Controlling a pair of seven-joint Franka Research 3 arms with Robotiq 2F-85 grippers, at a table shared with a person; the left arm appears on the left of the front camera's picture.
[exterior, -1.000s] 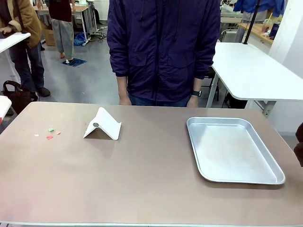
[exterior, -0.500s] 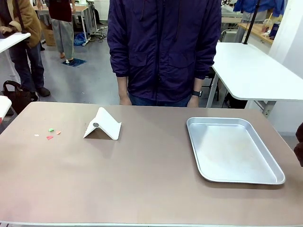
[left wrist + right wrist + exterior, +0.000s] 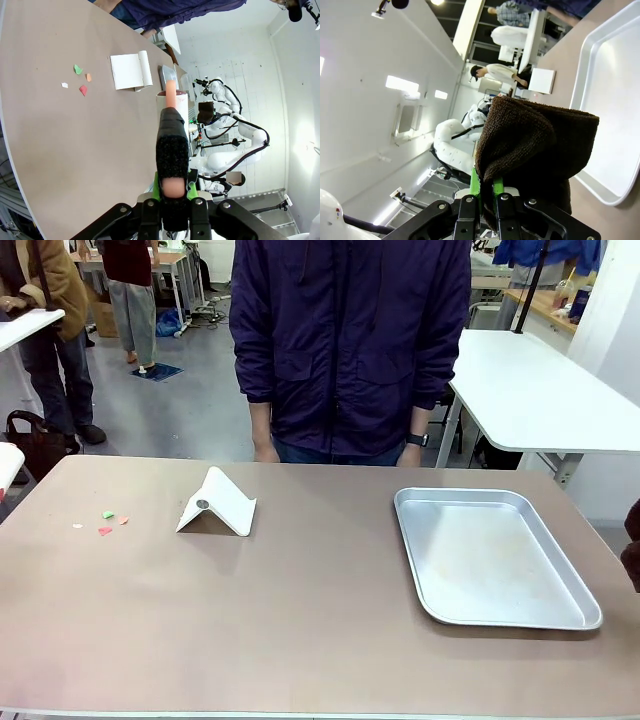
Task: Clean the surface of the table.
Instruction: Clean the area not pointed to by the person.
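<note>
The tan-brown table (image 3: 300,620) carries several small coloured scraps (image 3: 105,523) near its left end. The left wrist view also takes in the table (image 3: 60,150) and the scraps (image 3: 80,82) from high above. My left gripper (image 3: 174,187) is shut on a slim tool (image 3: 172,145) with a black textured grip and a peach tip. My right gripper (image 3: 484,182) is shut on a dark brown cloth (image 3: 530,145), held off the table's right end. A dark brown bit (image 3: 632,545) pokes in at the front view's right edge.
A white folded card stand (image 3: 217,503) sits left of centre, right of the scraps. A silver tray (image 3: 490,560) lies empty on the right half. A person in a dark purple jacket (image 3: 350,340) stands at the far edge, hands down.
</note>
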